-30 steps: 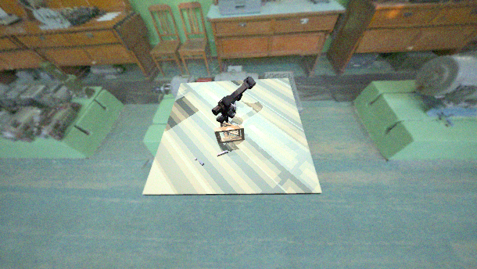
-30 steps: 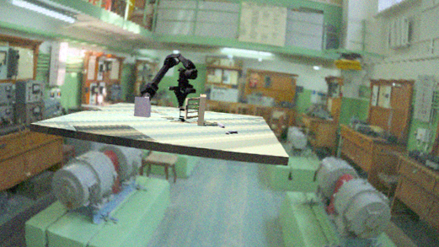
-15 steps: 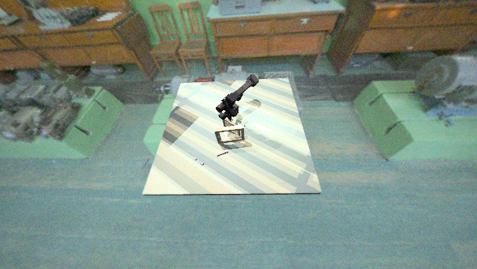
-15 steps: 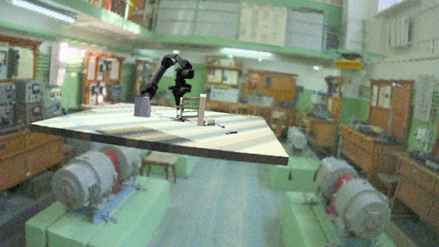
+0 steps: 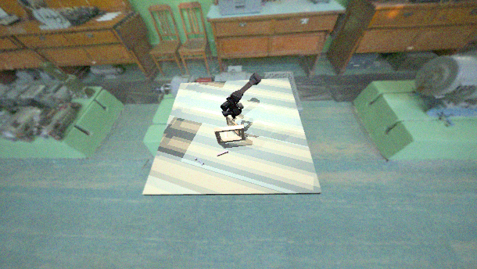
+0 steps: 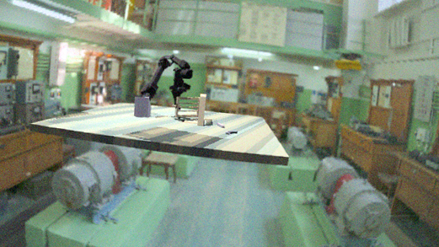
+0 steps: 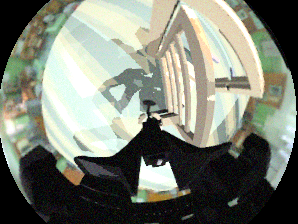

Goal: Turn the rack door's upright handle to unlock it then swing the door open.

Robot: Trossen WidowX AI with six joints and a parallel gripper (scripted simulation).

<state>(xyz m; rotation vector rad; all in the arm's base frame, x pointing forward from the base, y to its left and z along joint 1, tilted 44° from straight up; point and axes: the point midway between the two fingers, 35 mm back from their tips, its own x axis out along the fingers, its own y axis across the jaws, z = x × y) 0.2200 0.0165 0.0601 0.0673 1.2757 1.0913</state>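
The beige rack frame point(image 5: 224, 127) point(image 6: 201, 110) point(image 7: 256, 75) stands upright on the table point(image 5: 274, 172) point(image 6: 101, 123). Its slatted door point(image 6: 187, 105) point(image 7: 203, 95) is swung well out from the frame; the exterior view shows the slats broadside and the frame nearly edge-on. The exact angle cannot be told. My gripper point(image 6: 176, 101) point(image 7: 152, 132) is shut on the handle at the door's free edge. The fingertips hide most of the handle, so how far it is turned is unclear. A small dark end piece point(image 7: 149, 103) shows just beyond the fingertips.
A dark thin bar point(image 5: 222, 153) point(image 6: 231, 132) and a small pale piece point(image 5: 199, 161) point(image 6: 220, 124) lie on the table in front of the frame. A grey-purple block point(image 6: 142, 107) stands near the arm's base in the exterior view.
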